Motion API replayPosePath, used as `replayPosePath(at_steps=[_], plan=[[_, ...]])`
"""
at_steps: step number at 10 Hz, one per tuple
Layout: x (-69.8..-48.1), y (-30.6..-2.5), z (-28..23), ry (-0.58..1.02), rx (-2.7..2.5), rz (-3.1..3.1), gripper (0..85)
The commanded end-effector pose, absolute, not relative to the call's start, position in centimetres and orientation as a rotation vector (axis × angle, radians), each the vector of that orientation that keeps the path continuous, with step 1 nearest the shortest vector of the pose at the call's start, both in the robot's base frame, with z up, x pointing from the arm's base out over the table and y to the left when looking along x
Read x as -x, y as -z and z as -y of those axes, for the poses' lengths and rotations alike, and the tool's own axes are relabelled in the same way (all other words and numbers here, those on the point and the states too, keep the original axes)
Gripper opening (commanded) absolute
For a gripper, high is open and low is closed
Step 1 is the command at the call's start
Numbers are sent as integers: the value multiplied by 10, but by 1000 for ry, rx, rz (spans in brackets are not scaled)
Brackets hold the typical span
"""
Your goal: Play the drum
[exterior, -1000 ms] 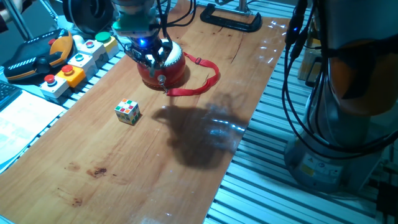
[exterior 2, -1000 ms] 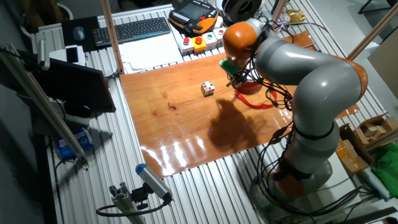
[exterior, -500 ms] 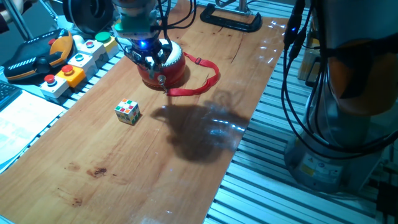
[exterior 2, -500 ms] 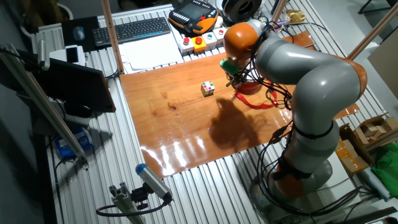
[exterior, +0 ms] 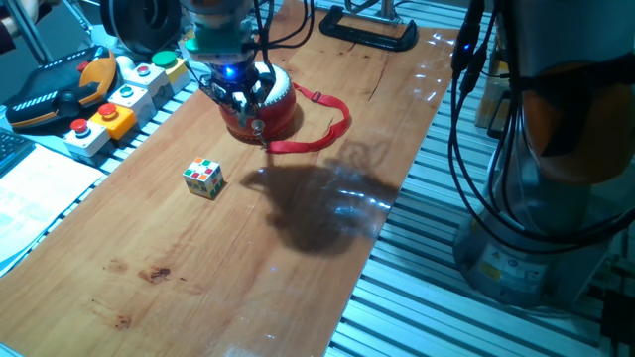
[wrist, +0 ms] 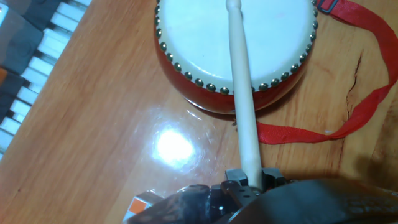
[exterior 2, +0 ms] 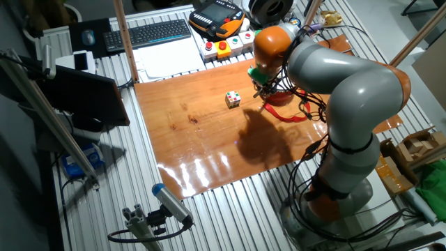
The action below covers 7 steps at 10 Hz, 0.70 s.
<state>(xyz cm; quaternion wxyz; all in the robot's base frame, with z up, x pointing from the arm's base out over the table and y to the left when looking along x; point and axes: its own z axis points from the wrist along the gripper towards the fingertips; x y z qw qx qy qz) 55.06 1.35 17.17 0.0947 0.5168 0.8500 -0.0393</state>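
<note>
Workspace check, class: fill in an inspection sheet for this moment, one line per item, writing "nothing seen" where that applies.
Surface: wooden board, glossy, with a dark stain.
Job's things: drum upright, red strap trailing beside it; drumstick held over the skin.
Clutter: multicoloured cube, apart from the drum.
Grippers: gripper, jaws shut on the drumstick.
Cables: black bundle beside the table.
Surroundings: button boxes, keyboard, clamp.

Light falls from above, bright but uneven. The arm casts a broad soft shadow on the bench (exterior: 298, 288), with white glare patches beside it and along the bench's front edge in the other fixed view. The hand view is sharp but shows a round glare spot.
</note>
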Motion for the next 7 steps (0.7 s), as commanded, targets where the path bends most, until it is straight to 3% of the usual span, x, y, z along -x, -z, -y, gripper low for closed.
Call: replayPosePath(at_steps=[1, 7], plan=[[-551, -171, -13, 116, -1529, -2523, 7], [-549, -171, -8, 142, -1482, -2530, 7]])
